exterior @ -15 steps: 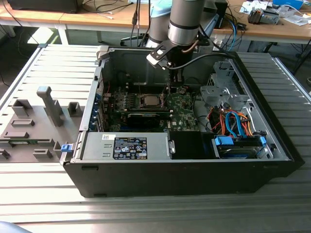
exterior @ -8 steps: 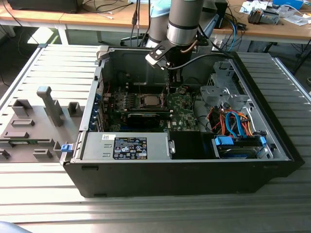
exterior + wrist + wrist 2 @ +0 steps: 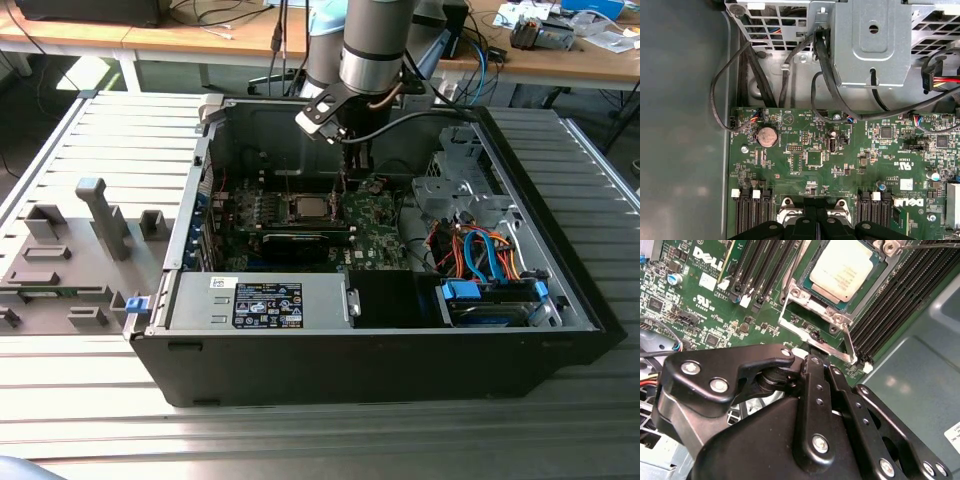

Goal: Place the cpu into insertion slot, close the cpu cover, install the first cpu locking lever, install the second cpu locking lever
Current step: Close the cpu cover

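Observation:
The cpu [image 3: 842, 267], a flat silver square, lies in the insertion slot [image 3: 791, 296] on the green board; in the exterior view the cpu [image 3: 305, 208] shows mid-board inside the open case. The cpu cover [image 3: 876, 282], a grey metal frame, stands raised open beside the chip. A thin wire locking lever [image 3: 848, 342] runs along the socket's near edge, and another wire lever [image 3: 925, 246] shows at the far corner. My gripper [image 3: 812, 360] hangs at the free edge of the raised cpu cover with its fingers together and nothing visible between them. It also appears as the gripper [image 3: 815, 222] and the gripper [image 3: 350, 178].
Black memory slots [image 3: 900, 300] flank the socket. A long black expansion card [image 3: 300, 240] lies in front of it. A metal drive cage [image 3: 870, 45] with black cables, a coin battery [image 3: 767, 135], the power supply [image 3: 265, 300] and coloured cables [image 3: 480, 250] crowd the case. A grey fixture [image 3: 100, 220] stands outside.

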`<action>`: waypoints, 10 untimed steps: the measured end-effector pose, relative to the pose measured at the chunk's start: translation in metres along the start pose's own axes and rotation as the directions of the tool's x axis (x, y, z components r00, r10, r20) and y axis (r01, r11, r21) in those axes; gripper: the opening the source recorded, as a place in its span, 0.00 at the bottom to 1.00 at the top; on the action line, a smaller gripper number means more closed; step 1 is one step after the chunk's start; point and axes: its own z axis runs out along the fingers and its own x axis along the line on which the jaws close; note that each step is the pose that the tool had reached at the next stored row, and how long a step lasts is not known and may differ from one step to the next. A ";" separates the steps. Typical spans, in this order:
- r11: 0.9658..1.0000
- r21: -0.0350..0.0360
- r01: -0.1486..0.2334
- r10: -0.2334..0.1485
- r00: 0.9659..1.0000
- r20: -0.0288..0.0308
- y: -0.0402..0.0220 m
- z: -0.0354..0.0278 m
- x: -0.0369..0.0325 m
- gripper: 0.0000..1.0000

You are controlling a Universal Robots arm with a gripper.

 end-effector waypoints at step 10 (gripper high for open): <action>1.000 0.000 0.000 0.000 1.000 0.000 -0.0052 0.0001 0.0002 0.11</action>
